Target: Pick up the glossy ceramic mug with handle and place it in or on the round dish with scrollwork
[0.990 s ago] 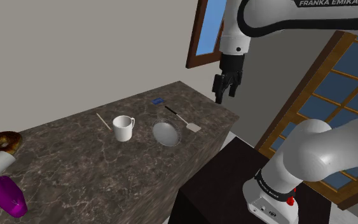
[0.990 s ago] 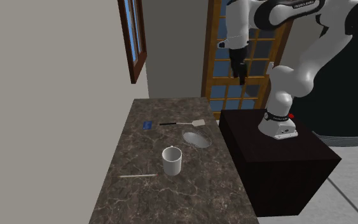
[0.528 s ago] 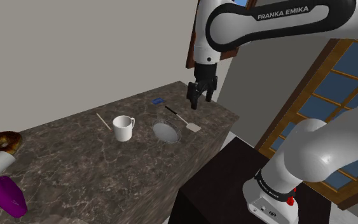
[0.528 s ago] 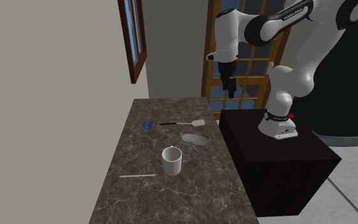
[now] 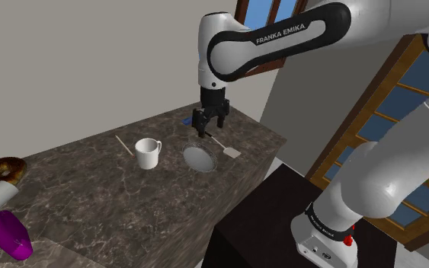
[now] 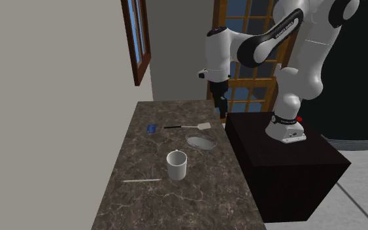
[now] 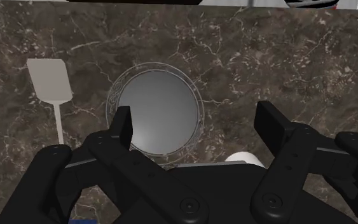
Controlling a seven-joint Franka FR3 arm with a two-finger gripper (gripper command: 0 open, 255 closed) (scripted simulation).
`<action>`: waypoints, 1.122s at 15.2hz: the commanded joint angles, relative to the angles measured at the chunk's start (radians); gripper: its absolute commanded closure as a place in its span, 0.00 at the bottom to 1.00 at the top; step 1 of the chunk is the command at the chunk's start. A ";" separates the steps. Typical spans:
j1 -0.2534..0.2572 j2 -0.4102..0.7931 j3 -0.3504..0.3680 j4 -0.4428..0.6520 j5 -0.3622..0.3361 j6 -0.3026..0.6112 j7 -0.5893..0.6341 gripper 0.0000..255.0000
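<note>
In the shoulder view, a purple thing (image 5: 5, 232) with a white top lies at the left end of the dark veined bench (image 5: 106, 205), and a brown ring (image 5: 3, 168) sits just beyond it. Further right a thin pale stick (image 5: 124, 145) lies flat. Just right of the stick the white mug (image 5: 148, 154) stands upright on the bench, with its handle turned toward the dish and nothing touching it.

Right of the mug, near but apart from it, the round grey dish (image 5: 201, 158) lies flat and empty. In the wrist view the dish (image 7: 157, 111) shows a pale scrolled band around its rim.

The black hand (image 5: 207, 131) hangs over the dish, well above it and pointing down. In the wrist view the hand (image 7: 196, 118) has its two fingers spread wide, with nothing between them.

A small blue thing (image 5: 189, 121) lies on the far side. A spatula (image 5: 222, 143) with a black handle and white blade lies just right of the dish. The dark stand (image 5: 258, 221) sits at the near right.
</note>
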 commanded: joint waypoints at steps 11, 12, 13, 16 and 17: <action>0.078 0.444 0.055 0.337 -0.158 0.141 0.159 0.00; 0.088 0.482 0.054 0.375 -0.174 0.143 0.170 0.00; 0.099 0.521 0.053 0.414 -0.189 0.144 0.180 0.00; 0.136 0.637 0.045 0.541 -0.230 0.139 0.207 0.00; 0.149 0.676 0.042 0.587 -0.243 0.134 0.214 0.00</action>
